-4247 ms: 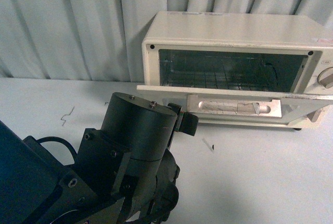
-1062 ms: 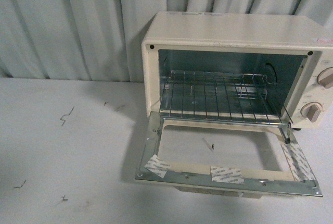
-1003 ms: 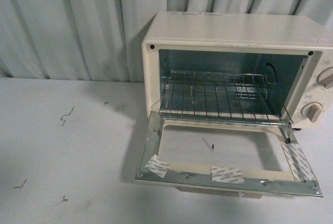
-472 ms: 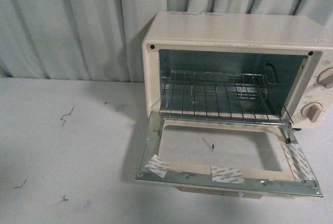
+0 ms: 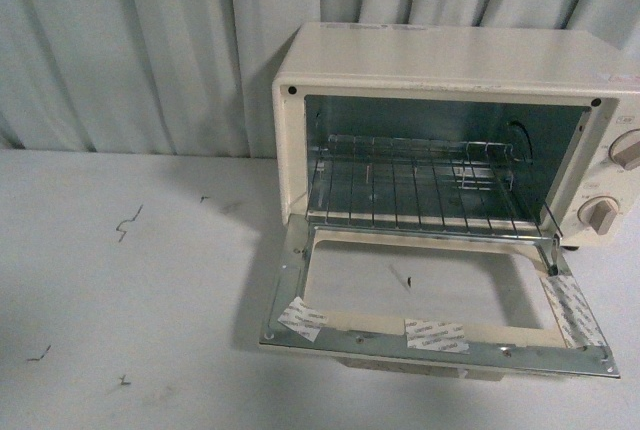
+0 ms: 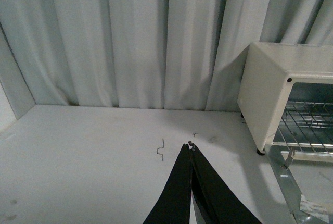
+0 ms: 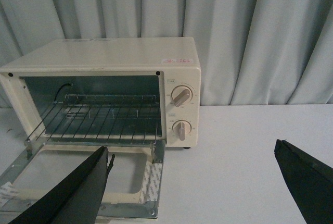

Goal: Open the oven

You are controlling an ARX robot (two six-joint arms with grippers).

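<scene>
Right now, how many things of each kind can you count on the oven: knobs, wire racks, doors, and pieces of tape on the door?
Knobs: 2
Wire racks: 1
Doors: 1, open
Tape pieces: 3
Total: 7

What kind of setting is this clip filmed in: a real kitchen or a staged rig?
Most likely a staged test bench, not a kitchen. A lone oven sits with its door dropped open on a bare white table, a pleated grey curtain hangs close behind, and no counters or cabinets show.
</scene>
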